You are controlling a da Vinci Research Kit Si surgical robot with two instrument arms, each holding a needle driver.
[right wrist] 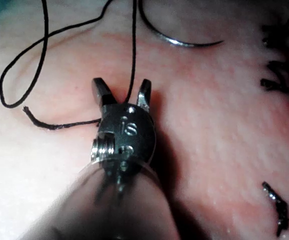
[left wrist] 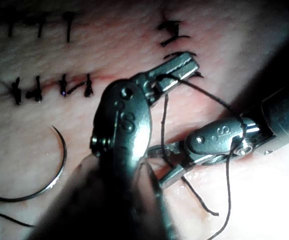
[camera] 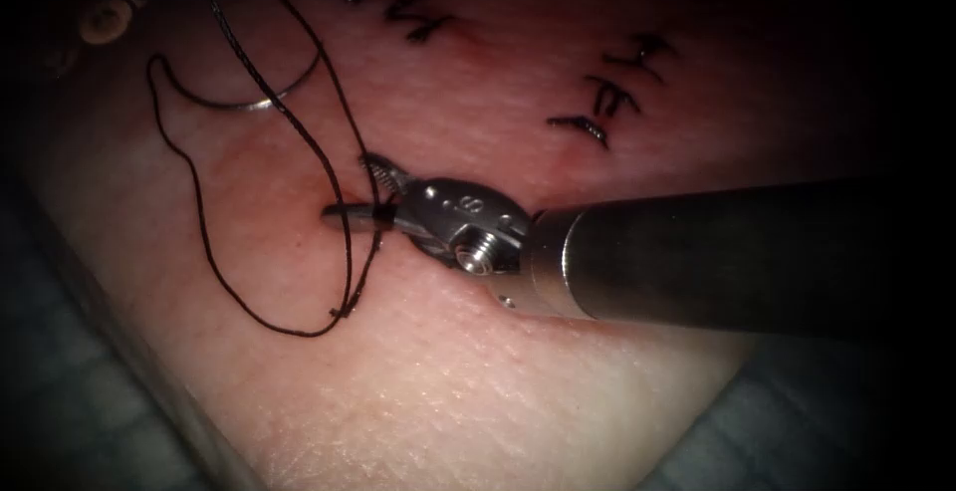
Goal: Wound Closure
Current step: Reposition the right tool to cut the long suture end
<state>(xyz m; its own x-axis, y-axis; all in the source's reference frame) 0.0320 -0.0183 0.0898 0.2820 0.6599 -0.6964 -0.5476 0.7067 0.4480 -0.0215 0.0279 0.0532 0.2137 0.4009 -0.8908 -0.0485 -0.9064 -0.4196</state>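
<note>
My right tool (camera: pixel 346 188) comes in from the right and rests low over the tissue (camera: pixel 478 381), jaws open. The dark thread (camera: pixel 329 167) runs between them; the same open jaws (right wrist: pixel 122 86) show it passing through. The left tool (left wrist: pixel 188 65) is shut on the thread above the right tool (left wrist: pixel 157 167). The curved needle (camera: pixel 249 103) lies loose on the tissue to the upper left, held by neither tool and not in the tissue; it also shows as an arc of needle (left wrist: pixel 54 170) and needle (right wrist: pixel 184 42). A free thread end (camera: pixel 335 312) rests on the tissue.
Finished rows of dark stitches (camera: pixel 398 8) and stitches (camera: pixel 612 93) sit beyond the tools. The thread loops widely to the left (camera: pixel 189 162). The tissue edge (camera: pixel 149 352) drops to a grey cloth at the lower left.
</note>
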